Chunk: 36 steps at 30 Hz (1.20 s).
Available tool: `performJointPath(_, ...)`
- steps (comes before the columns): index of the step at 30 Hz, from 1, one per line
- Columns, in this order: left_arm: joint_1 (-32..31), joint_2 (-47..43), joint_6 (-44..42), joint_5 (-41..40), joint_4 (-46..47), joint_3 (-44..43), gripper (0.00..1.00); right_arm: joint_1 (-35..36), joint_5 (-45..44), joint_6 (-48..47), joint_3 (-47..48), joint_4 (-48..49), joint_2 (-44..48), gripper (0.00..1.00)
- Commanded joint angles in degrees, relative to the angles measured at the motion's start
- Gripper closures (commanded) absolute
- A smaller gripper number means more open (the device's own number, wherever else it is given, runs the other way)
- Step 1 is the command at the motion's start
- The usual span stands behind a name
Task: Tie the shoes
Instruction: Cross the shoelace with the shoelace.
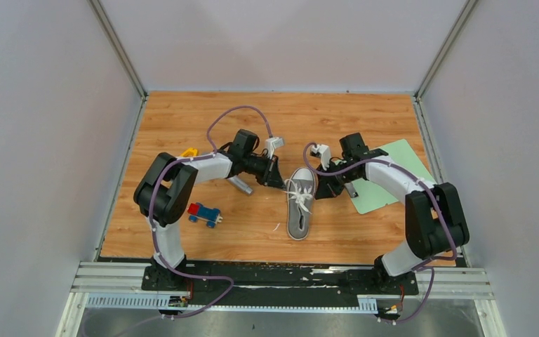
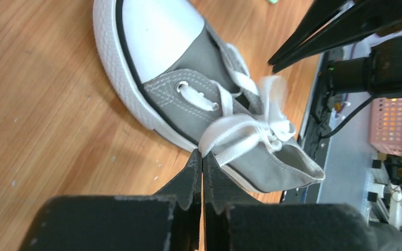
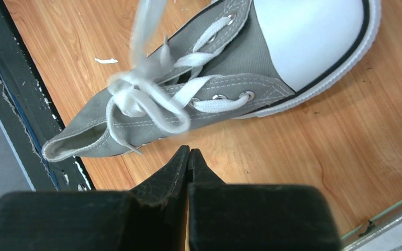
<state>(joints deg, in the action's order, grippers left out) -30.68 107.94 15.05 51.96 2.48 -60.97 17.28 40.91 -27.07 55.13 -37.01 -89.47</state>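
The grey sneaker (image 1: 300, 207) lies on the wooden table between the two arms, with its white toe cap pointing away from the bases. Its white laces (image 2: 241, 128) are knotted over the tongue with loops hanging off both sides. My left gripper (image 2: 203, 152) is on the shoe's left side, shut, with a flat lace loop pinched at its very tips. My right gripper (image 3: 189, 150) is on the shoe's right side, shut on nothing. Its tips are just short of a hanging lace loop (image 3: 152, 112) and do not touch it.
A blue and red toy car (image 1: 204, 213) sits left of the shoe, with a grey cylinder (image 1: 241, 184) and a yellow piece (image 1: 189, 152) under the left arm. A green mat (image 1: 386, 175) lies under the right arm. A white scrap (image 1: 276, 227) lies by the heel.
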Motion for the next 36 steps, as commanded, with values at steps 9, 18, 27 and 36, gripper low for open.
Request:
performJointPath(9, -0.1, -6.7, -14.6, -6.6, -20.9, -3.7, 1.00, -0.9, 2.3, -1.7, -1.7, 0.0, 5.1, 0.99)
performJointPath(18, -0.1, -6.1, -10.3, 1.2, -10.5, -1.5, 0.36, -2.4, 14.8, 6.9, 7.1, -1.4, -1.6, 0.58)
performJointPath(27, 0.1, -4.8, -1.4, 7.0, 0.7, 0.9, 0.38, -1.7, 20.8, 8.7, 12.1, -4.9, -12.0, 0.55)
performJointPath(36, 0.1, -4.6, -1.5, 8.3, 1.1, 0.9, 0.48, -0.8, 20.8, 7.7, 12.3, -6.0, -13.5, 0.59)
